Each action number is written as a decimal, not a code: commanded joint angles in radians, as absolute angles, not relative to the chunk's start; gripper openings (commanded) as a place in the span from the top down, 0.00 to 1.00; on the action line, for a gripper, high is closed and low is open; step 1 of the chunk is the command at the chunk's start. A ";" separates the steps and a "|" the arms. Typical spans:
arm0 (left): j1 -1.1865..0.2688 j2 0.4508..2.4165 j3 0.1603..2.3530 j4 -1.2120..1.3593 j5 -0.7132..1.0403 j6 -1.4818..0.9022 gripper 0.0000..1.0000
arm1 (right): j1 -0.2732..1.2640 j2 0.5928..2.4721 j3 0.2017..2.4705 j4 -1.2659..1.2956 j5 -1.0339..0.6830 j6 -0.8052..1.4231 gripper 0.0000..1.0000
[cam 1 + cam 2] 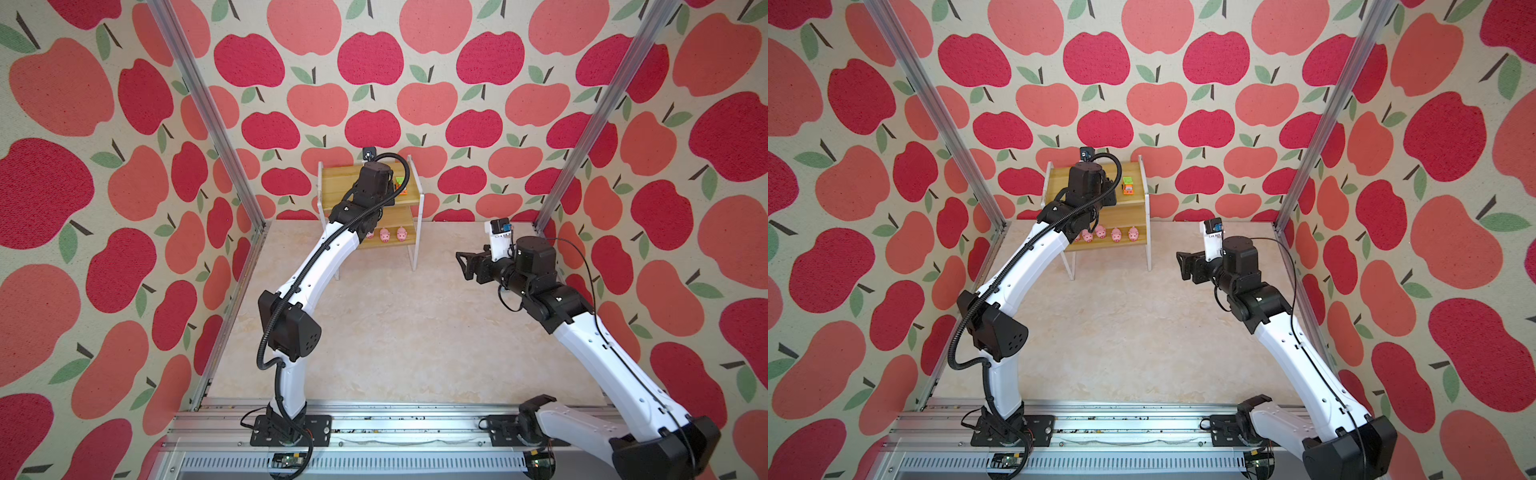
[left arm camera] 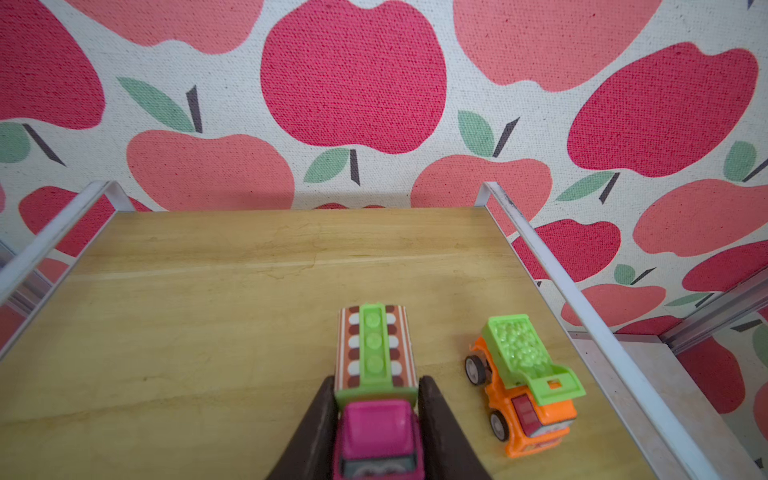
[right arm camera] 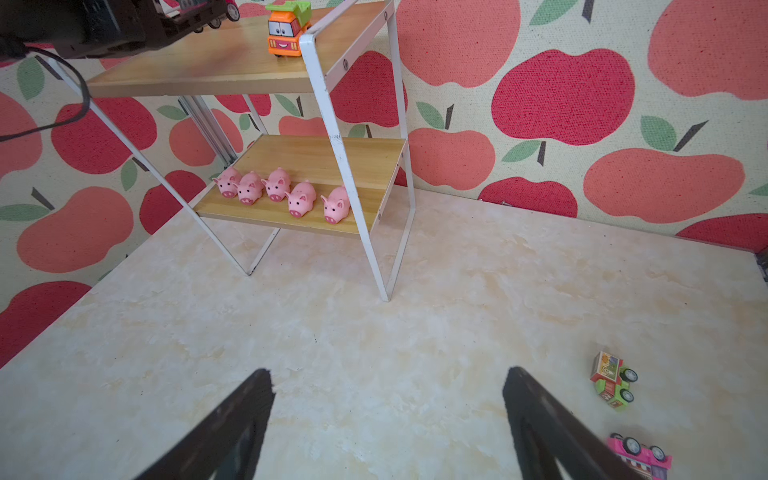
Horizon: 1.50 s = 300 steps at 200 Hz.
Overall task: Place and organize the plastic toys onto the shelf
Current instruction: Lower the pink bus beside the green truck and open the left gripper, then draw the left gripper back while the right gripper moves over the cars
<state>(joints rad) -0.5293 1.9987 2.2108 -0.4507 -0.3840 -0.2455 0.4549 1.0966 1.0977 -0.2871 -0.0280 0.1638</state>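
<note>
left gripper (image 2: 377,388): clenched on the pink truck (image 2: 376,432), one finger on each side of the cab, over the shelf's top board.
pink truck: cab toward the wrist, striped trailer toward the back wall; just beside the orange truck (image 2: 525,395) and roughly parallel. can't tell if the wheels touch the board.
why held so: a side grip at the cab probably leaves the wheels free underneath and lines it up with its neighbour for a tidy row.
right gripper (image 3: 387,373): released, jaws spread wide with nothing between them, hovering over the table (image 3: 415,324), apart from the shelf.
why there: looks parked clear of the left arm, with the loose trucks in its view.
shelf (image 1: 1059,185) top board: the orange truck sits near the right-hand rail in a top view; the pink one is in the grip, the rest is bare wood.
shelf lower board: five pigs (image 3: 277,185) in a row along the front edge, snouts outward.
table: yellow-green truck (image 3: 613,380) and second pink truck (image 3: 642,455) lie near each other, well apart from the shelf; the second pink truck looks tipped on its side.
step: setting down truck two of four; pigs look done.
next: let go once the wheels are down, then lift straight off.
risk: wheeled toys roll, and the gap to the orange truck is tight.
</note>
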 commanded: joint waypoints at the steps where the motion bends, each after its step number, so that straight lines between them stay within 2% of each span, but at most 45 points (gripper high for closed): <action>1: -0.523 2.029 2.264 -0.527 -0.369 -0.262 0.68 | 0.443 1.074 1.095 -0.296 -0.050 0.148 0.10; 191: -0.516 2.112 2.422 -0.695 -0.345 -0.288 0.64 | 0.398 1.071 1.060 -0.277 -0.105 0.177 0.09; 263: -0.520 2.094 2.425 -0.695 -0.348 -0.285 0.52 | 0.395 1.081 1.071 -0.284 -0.110 0.178 0.09; 300: -0.520 2.067 2.427 -0.690 -0.347 -0.278 0.41 | 0.393 1.089 1.086 -0.297 -0.108 0.177 0.09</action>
